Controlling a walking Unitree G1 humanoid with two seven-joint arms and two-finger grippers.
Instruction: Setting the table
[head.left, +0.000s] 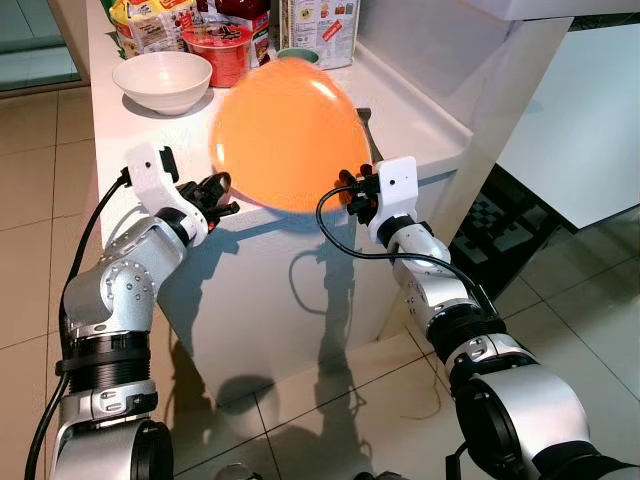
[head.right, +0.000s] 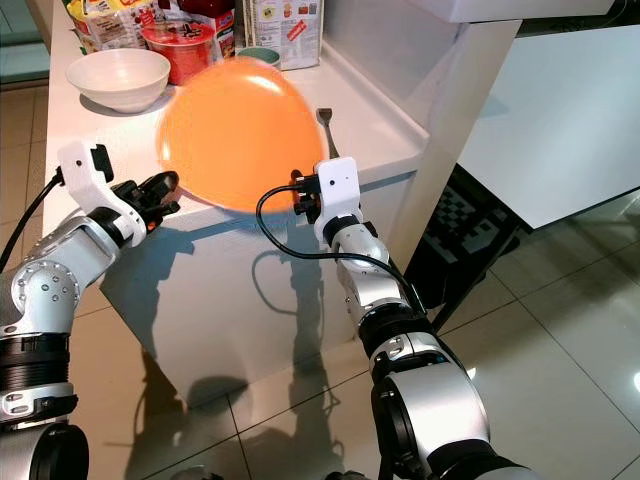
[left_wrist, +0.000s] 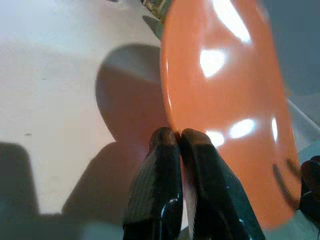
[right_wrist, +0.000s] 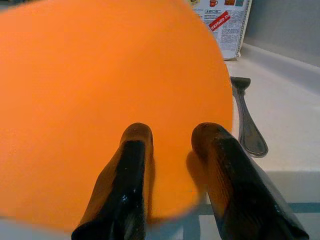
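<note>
Plate (head.left: 285, 130), orange, round and glossy with bright highlights on its smooth face, stood tilted up over the near edge of the white counter (head.left: 420, 130). The left gripper (head.left: 218, 196) pinched its rim at about 8 o'clock, black fingers (left_wrist: 160, 170) pressed narrowly together on the thin edge. At about 4 o'clock the right gripper (head.left: 352, 190) had its two glossy black fingers (right_wrist: 125, 175) spread apart over the plate's face; whether they pressed it was unclear. A white rounded bowl (head.left: 162, 80) sat at 10 o'clock from the plate. A dark metal utensil handle (right_wrist: 246, 120) lay flat at 3 o'clock. Printed food packets (head.left: 310, 28) stood at 12 o'clock.
</note>
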